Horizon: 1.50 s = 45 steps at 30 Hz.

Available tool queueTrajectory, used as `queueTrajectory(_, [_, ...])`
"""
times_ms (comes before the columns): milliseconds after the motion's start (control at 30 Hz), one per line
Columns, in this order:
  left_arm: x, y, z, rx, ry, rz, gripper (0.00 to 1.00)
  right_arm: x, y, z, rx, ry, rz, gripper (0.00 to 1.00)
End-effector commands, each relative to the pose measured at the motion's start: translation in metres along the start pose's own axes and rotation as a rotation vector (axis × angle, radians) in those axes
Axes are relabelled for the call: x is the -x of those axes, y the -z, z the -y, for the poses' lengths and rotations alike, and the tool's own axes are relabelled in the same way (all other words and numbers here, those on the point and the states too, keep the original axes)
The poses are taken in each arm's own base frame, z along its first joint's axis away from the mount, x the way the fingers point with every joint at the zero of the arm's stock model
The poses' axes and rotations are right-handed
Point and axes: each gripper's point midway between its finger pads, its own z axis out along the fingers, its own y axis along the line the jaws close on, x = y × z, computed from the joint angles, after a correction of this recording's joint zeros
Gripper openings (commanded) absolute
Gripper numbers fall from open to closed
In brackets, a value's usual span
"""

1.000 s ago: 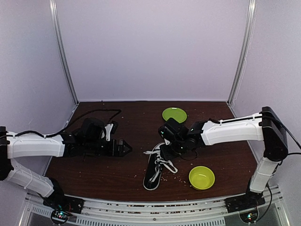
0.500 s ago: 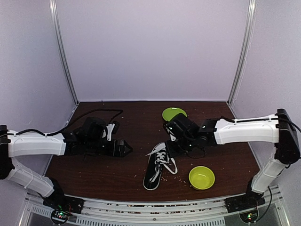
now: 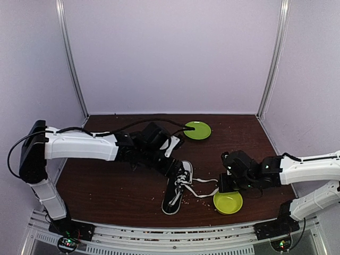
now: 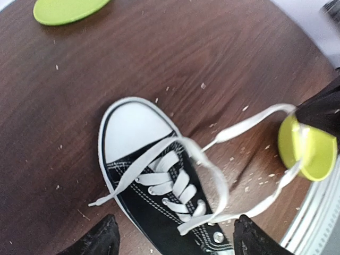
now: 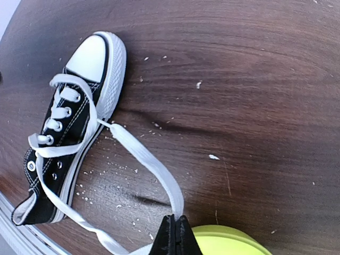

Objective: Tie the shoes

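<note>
- While hovering above the laced middle of the black canvas sneaker (image 3: 172, 201), holds the left jaws wide apart, one black fingertip (image 4: 103, 236) showing at each side of the wrist view, gripping nothing.
- Reaches there on the white left arm (image 3: 79, 146), angled in from the left across the dark wooden surface (image 3: 106, 186).
- Shows the sneaker upright on its sole near the middle of the surface, closer to the front edge than the back, white toe cap (image 4: 130, 130) turned toward the far wall, heel opening toward the arm bases.
- Clamps the right jaws tight together on the white laces (image 5: 144, 155), dark fingertips (image 5: 175, 236) meeting with the lace pinched between them.
- Carries two strands from the sneaker rightward across the wood, both ending at that pinch.
- Puts the pinch at the left rim of the lime-green bowl (image 3: 232, 206), just right of the sneaker's heel; impossible to tell whether touching the bowl.
- Stretches the right arm (image 3: 308, 167) low along the right side of the surface.
- Leaves one more lace end lying loose on the wood, on the sneaker's side away from the bowl.
- Includes a lime-green plate (image 3: 197, 130) lying flat near the back of the surface, well apart from the sneaker.
- Catches pale crumbs (image 5: 214, 156) scattered over the wood around the sneaker and bowl.
</note>
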Motion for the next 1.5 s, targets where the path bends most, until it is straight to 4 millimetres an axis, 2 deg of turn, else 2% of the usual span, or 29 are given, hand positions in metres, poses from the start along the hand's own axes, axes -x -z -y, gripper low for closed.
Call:
queueTrajectory(0, [-0.012, -0.010, -0.021, 0.112, -0.009, -0.064, 0.75, 0.026, 0.021, 0.007, -0.016, -0.081, 0.129, 0.11])
queueTrajectory(100, [-0.007, -0.002, -0.032, 0.134, 0.062, -0.025, 0.78, 0.044, 0.033, 0.005, -0.033, -0.011, 0.181, 0.44])
queueTrajectory(167, [-0.002, 0.009, -0.045, 0.134, 0.135, 0.027, 0.82, 0.058, 0.037, -0.008, -0.020, 0.067, 0.193, 0.60])
queueTrajectory(233, [0.001, 0.024, -0.061, 0.128, 0.214, 0.091, 0.84, 0.069, 0.032, -0.029, -0.010, 0.178, 0.162, 0.68])
queueTrajectory(333, [-0.004, 0.044, -0.095, 0.120, 0.331, 0.163, 0.86, 0.084, 0.017, -0.059, -0.019, 0.304, 0.099, 0.72])
queueTrajectory(433, [-0.025, 0.058, -0.123, 0.147, 0.411, 0.172, 0.87, 0.091, -0.009, -0.090, 0.012, 0.392, 0.043, 0.72])
queueTrajectory(533, [-0.038, 0.075, -0.137, 0.176, 0.439, 0.194, 0.88, 0.095, -0.037, -0.116, 0.040, 0.448, -0.002, 0.73])
queueTrajectory(700, [-0.060, 0.090, -0.153, 0.196, 0.499, 0.221, 0.89, 0.088, -0.083, -0.131, 0.024, 0.514, -0.077, 0.72])
queueTrajectory(900, [-0.072, 0.093, -0.157, 0.185, 0.539, 0.228, 0.90, 0.076, -0.117, -0.131, -0.012, 0.566, -0.155, 0.67])
queueTrajectory(1033, [-0.073, 0.090, -0.155, 0.171, 0.545, 0.222, 0.90, 0.075, -0.123, -0.121, -0.062, 0.571, -0.152, 0.51])
queueTrajectory(1233, [-0.073, 0.089, -0.154, 0.163, 0.547, 0.221, 0.90, 0.079, -0.111, -0.118, -0.059, 0.565, -0.127, 0.22])
queueTrajectory(1300, [-0.074, 0.089, -0.153, 0.161, 0.550, 0.221, 0.90, 0.081, -0.105, -0.120, -0.046, 0.563, -0.114, 0.21])
queueTrajectory(1467, [-0.077, 0.087, -0.153, 0.156, 0.555, 0.217, 0.90, 0.077, -0.098, -0.127, 0.013, 0.580, -0.116, 0.32])
